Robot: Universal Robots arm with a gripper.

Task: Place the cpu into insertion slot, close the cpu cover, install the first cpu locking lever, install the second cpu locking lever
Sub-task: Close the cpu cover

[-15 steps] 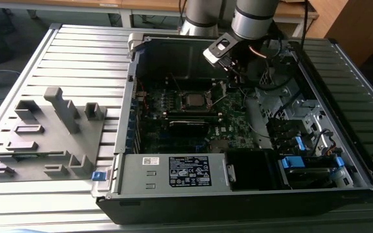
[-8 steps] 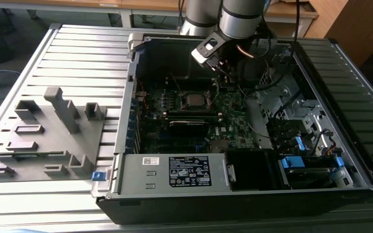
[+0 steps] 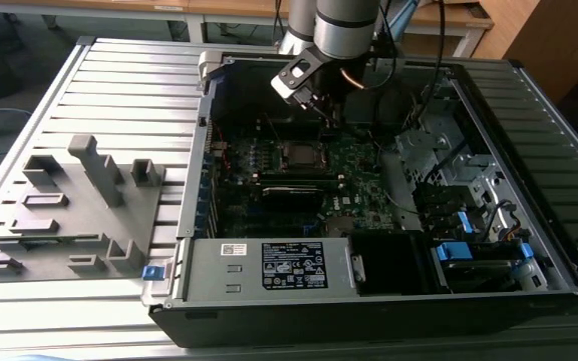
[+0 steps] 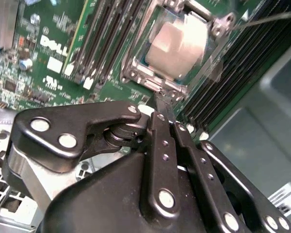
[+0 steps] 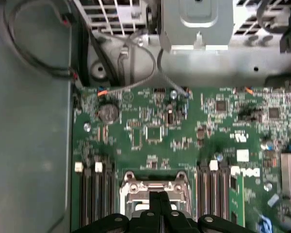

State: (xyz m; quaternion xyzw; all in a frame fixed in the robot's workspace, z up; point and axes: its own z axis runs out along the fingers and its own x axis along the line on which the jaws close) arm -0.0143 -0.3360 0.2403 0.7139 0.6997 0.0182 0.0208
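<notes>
In the exterior view the gripper hangs inside the open case, at about 1 o'clock from the slot and just above the board. The case stands on a slatted tabletop. A grey fixture lies at 9 o'clock from the case, and the power supply sits at 6 o'clock from the slot.

In the second wrist view the gripper's fingers are pressed together with nothing seen between them, their tip just beside the cover's edge. The cpu sits in the slot, its grey top showing through the lowered cover. A thin lever juts past one corner. I cannot tell if it is latched. Memory slots flank the socket.
</notes>
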